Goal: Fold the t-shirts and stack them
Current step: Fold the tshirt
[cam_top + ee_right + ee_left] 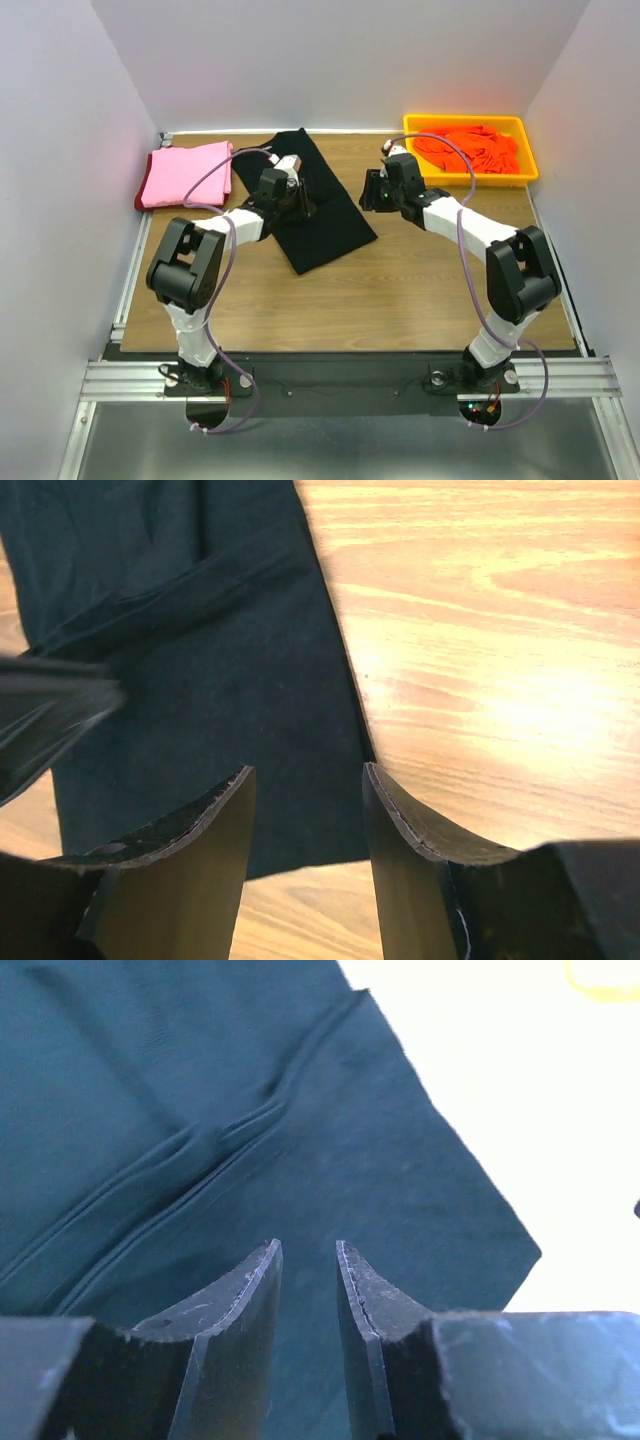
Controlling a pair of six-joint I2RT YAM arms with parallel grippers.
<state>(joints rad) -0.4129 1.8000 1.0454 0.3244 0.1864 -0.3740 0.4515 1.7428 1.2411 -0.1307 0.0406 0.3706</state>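
Left wrist cam: the left hand is barely parted, right over the black t-shirt. The right hand sits half open, holding nothing.

On the table, the spread shirt lies left of centre, slanting from the far edge toward the near right. At the far left corner sits a folded shirt, on top of another shirt (only its left edge shows). At the far right corner stands the tray, with a crumpled shirt in it. The left gripper is over the spread shirt; the right gripper is over that shirt's right edge, between it and the tray.
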